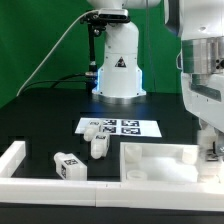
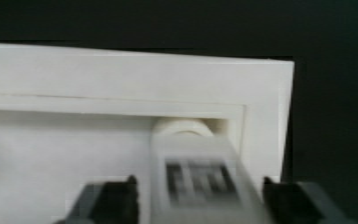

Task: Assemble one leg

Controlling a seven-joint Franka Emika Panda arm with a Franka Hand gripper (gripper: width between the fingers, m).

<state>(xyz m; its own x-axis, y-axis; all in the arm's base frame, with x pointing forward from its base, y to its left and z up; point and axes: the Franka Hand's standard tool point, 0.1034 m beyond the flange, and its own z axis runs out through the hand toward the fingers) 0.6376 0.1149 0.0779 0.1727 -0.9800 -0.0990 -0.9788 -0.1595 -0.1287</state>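
In the wrist view a white leg [image 2: 202, 172] with a blurred black-and-white tag stands between my fingers, its far end at the recessed corner of the large white panel [image 2: 140, 75]. My gripper [image 2: 201, 205] straddles the leg with a narrow gap showing on each side, so it looks open. In the exterior view the gripper [image 1: 212, 152] hangs low over the panel's [image 1: 160, 158] corner at the exterior view's right, and that leg is mostly visible below it. Three more legs lie loose: one [image 1: 69, 165] at the front, one [image 1: 99, 146] and one [image 1: 91, 127] by the marker board.
The marker board [image 1: 135, 127] lies mid-table in front of the robot base [image 1: 118, 65]. White border rails run along the exterior view's left [image 1: 12, 160] and the front edge [image 1: 100, 192].
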